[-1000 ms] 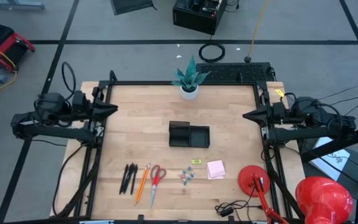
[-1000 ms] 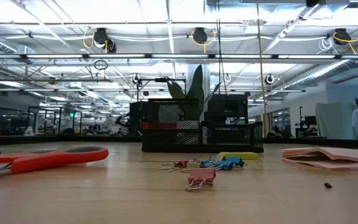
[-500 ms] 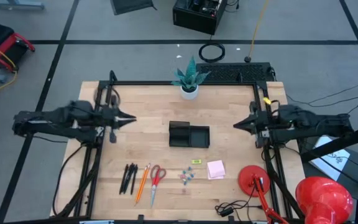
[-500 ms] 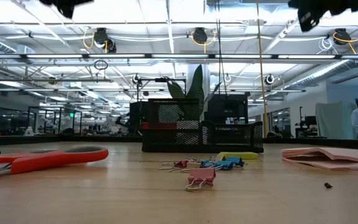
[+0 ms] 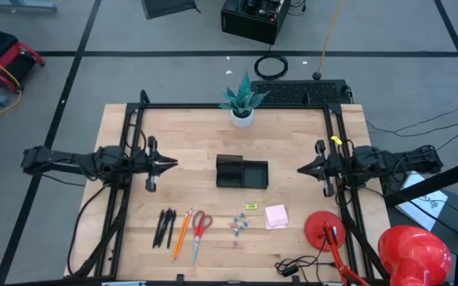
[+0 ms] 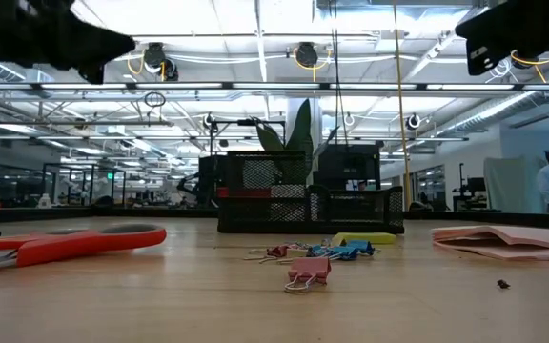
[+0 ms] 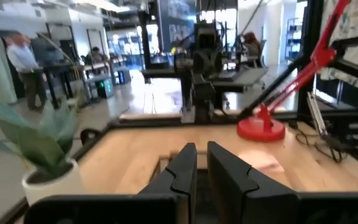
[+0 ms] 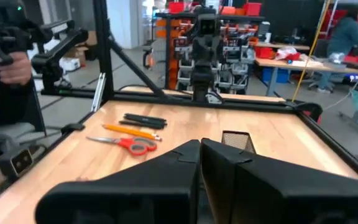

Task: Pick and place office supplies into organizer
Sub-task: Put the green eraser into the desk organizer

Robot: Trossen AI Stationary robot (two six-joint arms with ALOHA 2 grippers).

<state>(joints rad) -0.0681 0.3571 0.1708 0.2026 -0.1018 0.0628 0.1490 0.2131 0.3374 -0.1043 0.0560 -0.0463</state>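
Observation:
The black two-compartment organizer [image 5: 242,171] sits mid-table. Along the near edge lie black pens [image 5: 165,228], two orange pencils [image 5: 183,234], red-handled scissors [image 5: 199,232], small clips [image 5: 239,225], a tiny yellow piece [image 5: 250,206] and a pink sticky-note pad [image 5: 276,215]. The low view shows the scissors [image 6: 74,243], clips [image 6: 313,253] and pad [image 6: 503,241] flat on the wood. My left gripper [image 5: 173,164] hovers left of the organizer, slightly open. My right gripper [image 5: 299,169] hovers right of it, shut [image 8: 200,155]. Both point at the organizer from above the table.
A white plant pot [image 5: 242,117] stands at the far edge. A red lamp base [image 5: 324,230] and its round head [image 5: 414,254] are at the near right corner, with a cable [image 5: 293,266] beside them. Black frame rails [image 5: 137,127] run along both sides. People stand beyond the table.
Both arms have swung in from the table's side edges toward the organizer in the middle, the left moving right and the right moving left, and now enter the top of the low view. The left gripper stayed slightly open, the right shut. Nothing on the table has moved.

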